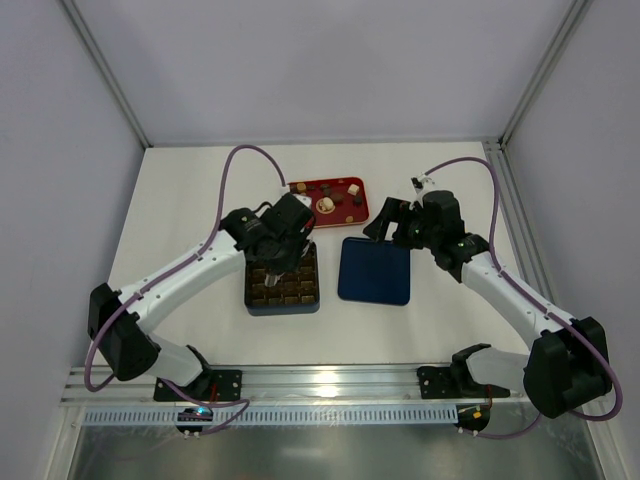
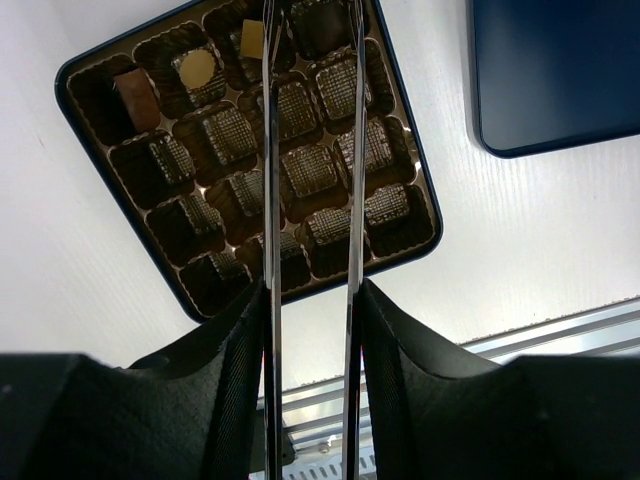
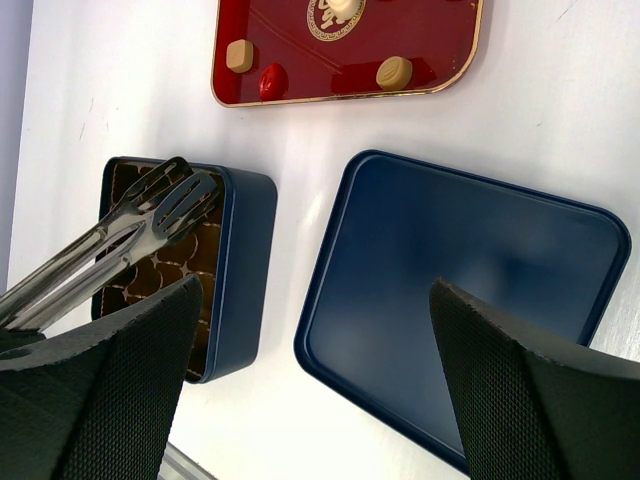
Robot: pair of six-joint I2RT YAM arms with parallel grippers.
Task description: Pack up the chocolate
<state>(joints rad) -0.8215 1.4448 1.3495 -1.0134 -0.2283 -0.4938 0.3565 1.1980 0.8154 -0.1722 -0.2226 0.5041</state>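
Observation:
Chocolate pieces lie on a red tray [image 1: 305,187]: a tan cube [image 3: 239,55], a red piece [image 3: 272,80] and a tan round [image 3: 394,72]. The dark box [image 1: 282,308] holds a brown cube [image 2: 137,98], a tan round [image 2: 197,67] and a tan cube [image 2: 252,40]. My left gripper [image 2: 312,300] is partly open around metal tongs [image 2: 270,150], whose tips hang over the box's far row [image 3: 180,195]. I see no piece in the tongs. My right gripper [image 3: 315,285] is open and empty above the navy lid [image 3: 470,280].
The navy lid [image 1: 375,270] lies flat to the right of the box, with the red tray behind both. A metal rail [image 1: 330,380] runs along the near edge. Frame posts stand at the back corners.

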